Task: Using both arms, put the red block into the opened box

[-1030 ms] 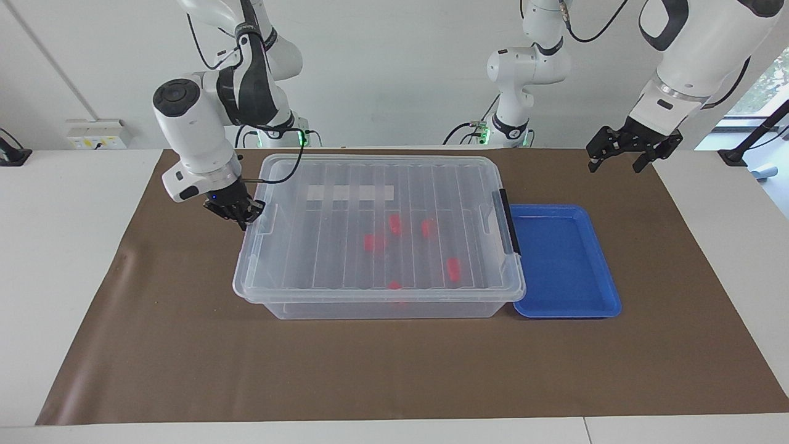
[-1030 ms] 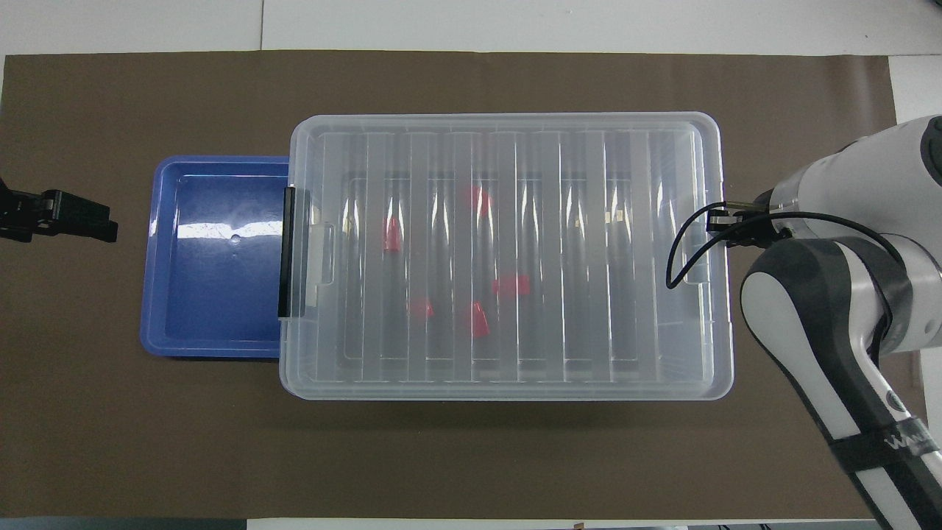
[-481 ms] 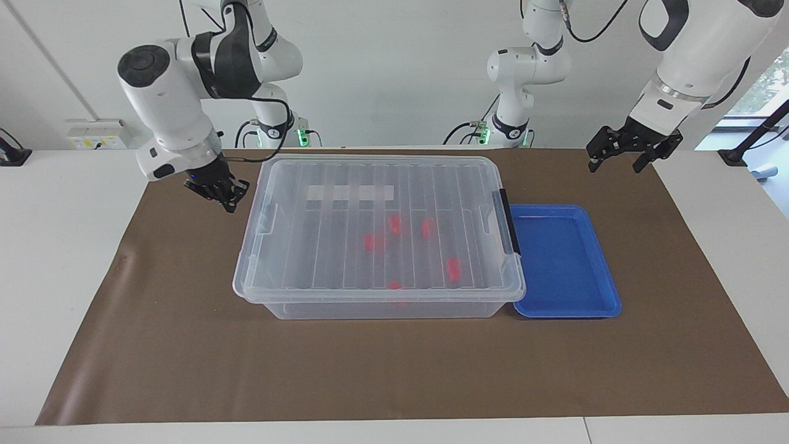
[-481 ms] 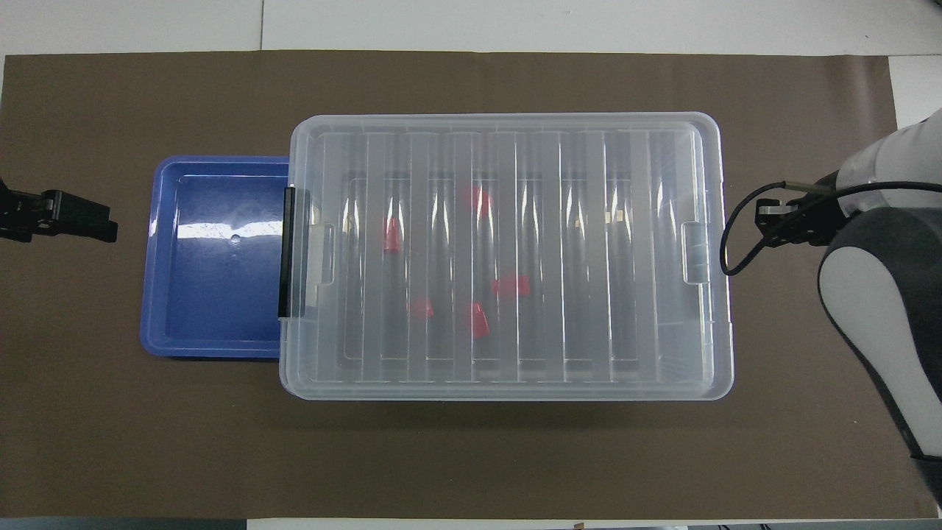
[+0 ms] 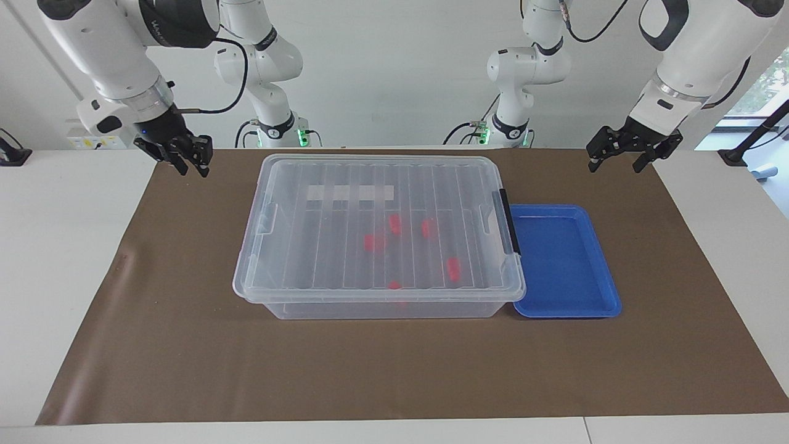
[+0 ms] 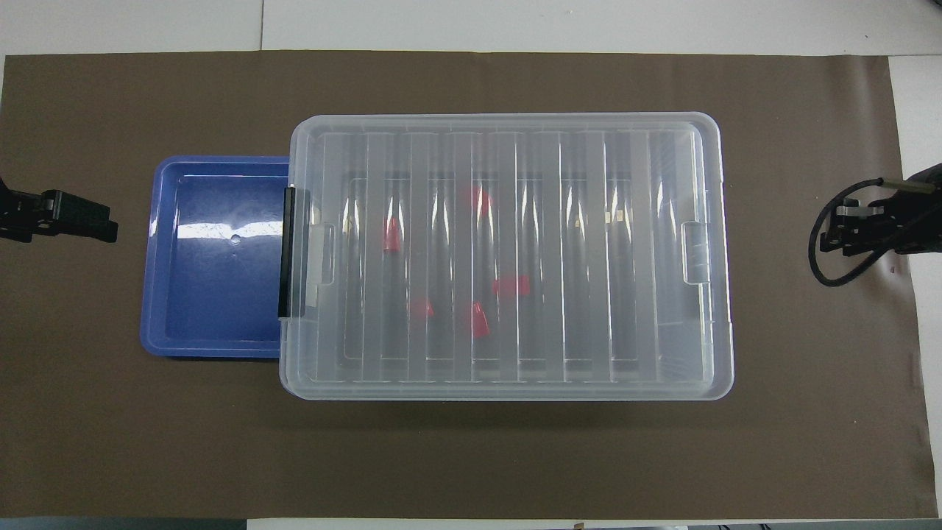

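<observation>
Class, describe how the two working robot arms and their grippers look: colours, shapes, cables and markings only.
Both arms are thick, rounded white tubes with black joint covers. The right arm has a round black end cap, a metal wrist ring, grey lettering on its black cover and a looping black cable. The right gripper and left gripper are black, two-fingered.

**Readable markings**

Little is showing as legible text. Pale lettering is running along the dark band of the right arm (image 5: 179, 24); it is possibly a brand name, but it is too small to read with confidence. The white label strip (image 5: 350, 193) on the box (image 5: 379, 296) lid is appearing blank.
</observation>
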Available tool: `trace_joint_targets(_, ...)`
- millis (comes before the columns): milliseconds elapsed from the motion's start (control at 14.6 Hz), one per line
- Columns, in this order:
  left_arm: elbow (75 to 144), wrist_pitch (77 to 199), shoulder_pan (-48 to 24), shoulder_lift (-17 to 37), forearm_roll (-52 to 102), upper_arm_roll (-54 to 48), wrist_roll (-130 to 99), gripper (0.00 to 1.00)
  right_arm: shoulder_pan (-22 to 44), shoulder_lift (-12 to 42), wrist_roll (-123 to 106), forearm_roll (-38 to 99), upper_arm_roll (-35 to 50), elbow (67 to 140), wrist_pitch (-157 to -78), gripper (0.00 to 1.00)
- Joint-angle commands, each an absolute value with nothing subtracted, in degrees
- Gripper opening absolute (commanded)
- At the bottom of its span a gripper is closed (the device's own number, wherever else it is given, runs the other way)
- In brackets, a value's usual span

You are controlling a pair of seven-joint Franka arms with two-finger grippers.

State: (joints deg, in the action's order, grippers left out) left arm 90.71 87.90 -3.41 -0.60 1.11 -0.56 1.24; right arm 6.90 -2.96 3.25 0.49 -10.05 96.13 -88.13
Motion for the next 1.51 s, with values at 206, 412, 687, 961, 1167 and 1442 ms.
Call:
trace_joint_targets(206, 91.6, 88.2, -2.9, -1.2, 1.8, -0.6, 1.8, 1.00, 3.5, -2.8, 0.4, 1.1, -9.8, 96.6, -90.8, 1.00)
trace_joint_targets(412, 91.6, 88.2, -2.9, -1.2, 1.8, -0.6, 1.8, 1.00, 1.8, -3.0, 0.2, 1.1, -8.7, 97.5, -91.9, 1.00)
trace_joint_targets(687, 91.6, 88.1, -2.9, -1.2, 1.8, -0.6, 1.8, 1.00, 1.6, -2.8, -0.2, 1.0, -8.4, 97.2, -92.4, 1.00)
trace_joint_targets(961, 91.6, 88.2, -2.9, -1.2, 1.8, -0.6, 1.8, 1.00, 1.5, -2.6, -0.4, 1.1, -8.1, 96.9, -92.6, 1.00)
trace_joint_targets(1167, 91.6, 88.2, -2.9, -1.2, 1.8, -0.6, 1.8, 1.00, 1.6, -2.6, -3.2, 0.6, -8.0, 96.9, -91.8, 1.00)
trace_joint_targets(1442, 91.6, 88.2, -2.9, -1.2, 1.8, -0.6, 1.8, 1.00, 1.7, -2.8, -3.6, 0.3, -8.0, 96.9, -91.6, 1.00)
